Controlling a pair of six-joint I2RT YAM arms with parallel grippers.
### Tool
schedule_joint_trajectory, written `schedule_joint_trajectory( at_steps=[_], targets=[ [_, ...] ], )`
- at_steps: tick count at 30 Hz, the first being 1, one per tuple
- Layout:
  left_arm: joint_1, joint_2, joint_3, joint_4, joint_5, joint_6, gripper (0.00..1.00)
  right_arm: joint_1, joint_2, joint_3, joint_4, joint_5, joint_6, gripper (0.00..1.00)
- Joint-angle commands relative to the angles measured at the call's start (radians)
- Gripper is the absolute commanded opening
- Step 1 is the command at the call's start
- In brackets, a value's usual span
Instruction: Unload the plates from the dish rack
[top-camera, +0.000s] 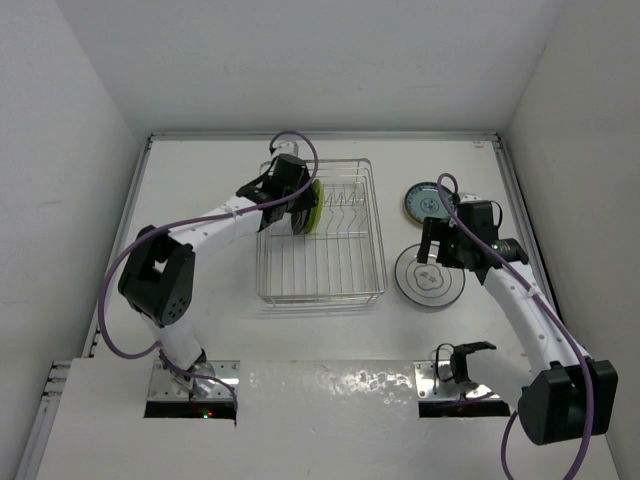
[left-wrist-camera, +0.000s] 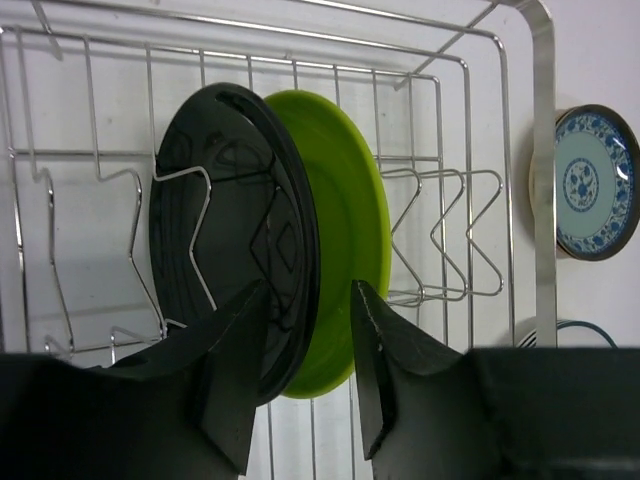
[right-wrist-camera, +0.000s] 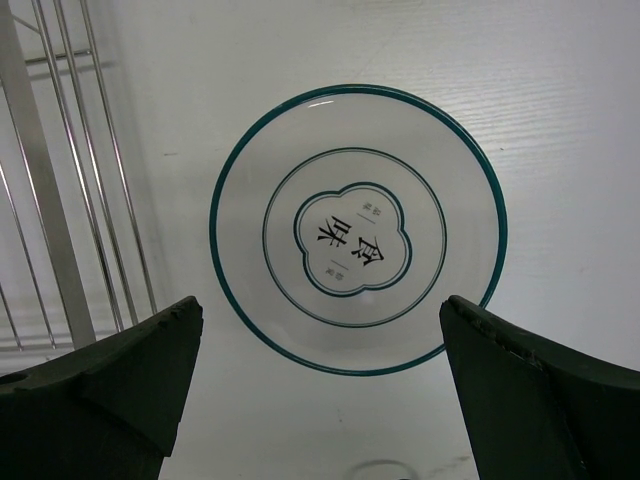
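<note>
The silver wire dish rack (top-camera: 330, 285) stands mid-table. A lime green plate (left-wrist-camera: 350, 215) and a black plate (left-wrist-camera: 220, 220) stand upright side by side in its tines. My left gripper (left-wrist-camera: 305, 365) is closing, its jaws astride the lower rims of both plates; in the top view it (top-camera: 297, 208) is at the rack's far left. A white plate with a teal rim (right-wrist-camera: 358, 228) lies flat on the table right of the rack (top-camera: 430, 278). My right gripper (right-wrist-camera: 320, 312) hovers open and empty above it. A blue-centred plate (top-camera: 425, 203) lies flat behind it.
White walls close in the table on the left, back and right. The rack's right side (right-wrist-camera: 50, 200) is close to the white plate. The blue-centred plate shows beyond the rack in the left wrist view (left-wrist-camera: 595, 185). A small black bracket (top-camera: 455, 360) sits by the right arm's base.
</note>
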Motion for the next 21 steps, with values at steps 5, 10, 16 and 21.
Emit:
schedule_joint_trajectory(
  at_steps=[5,10,16,21],
  targets=[
    [0.014,0.026,0.005,0.047,0.026,-0.009,0.18,0.004,0.002,-0.003,0.039,-0.006,-0.015,0.99],
    [0.019,-0.006,0.033,0.021,0.0,0.031,0.02,0.005,-0.015,0.002,0.026,-0.002,-0.009,0.99],
    [0.02,-0.028,0.174,-0.117,-0.024,0.2,0.0,0.004,-0.036,0.02,0.009,0.006,0.005,0.99],
    [0.019,-0.033,0.379,-0.265,0.009,0.399,0.0,0.004,-0.041,0.058,0.013,-0.028,0.039,0.99]
  ],
)
